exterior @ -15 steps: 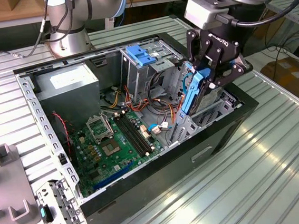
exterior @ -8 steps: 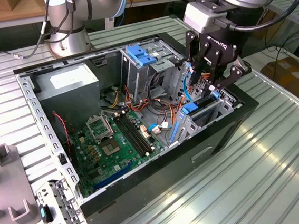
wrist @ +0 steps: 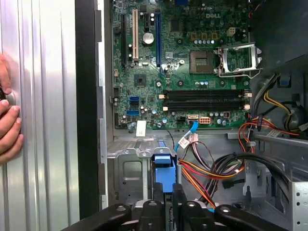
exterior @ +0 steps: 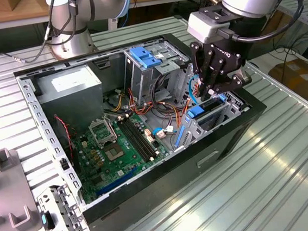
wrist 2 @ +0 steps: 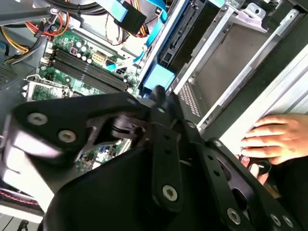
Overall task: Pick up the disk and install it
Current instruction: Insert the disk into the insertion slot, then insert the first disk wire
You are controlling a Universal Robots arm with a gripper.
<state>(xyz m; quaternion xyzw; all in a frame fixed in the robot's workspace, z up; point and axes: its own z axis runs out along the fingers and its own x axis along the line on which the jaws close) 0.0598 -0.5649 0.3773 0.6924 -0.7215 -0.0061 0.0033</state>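
Observation:
The disk point(exterior: 210, 109) stands on edge in the metal drive bay at the exterior view's right end of the open computer case point(exterior: 150, 192). Its black body point(wrist 2: 185, 41) and blue rails show in the second wrist view, its blue end tab point(wrist: 163, 175) in the first wrist view. My gripper point(exterior: 205, 94) hangs straight over that bay. Its fingers are closing, tips still a little apart right at the blue tab point(wrist 2: 159, 77). In the first wrist view the gripper point(wrist: 167, 192) sits against the tab's near end; whether it touches I cannot tell.
The green motherboard point(exterior: 119, 146), the grey power supply point(exterior: 71, 82) and a drive cage with a blue latch point(exterior: 145, 56) fill the case, and loose cables point(wrist: 216, 168) lie beside the bay. A person's hand point(wrist 2: 274, 139) rests on the table by the case wall. Grey fixtures point(exterior: 5, 160) stand at the exterior view's left.

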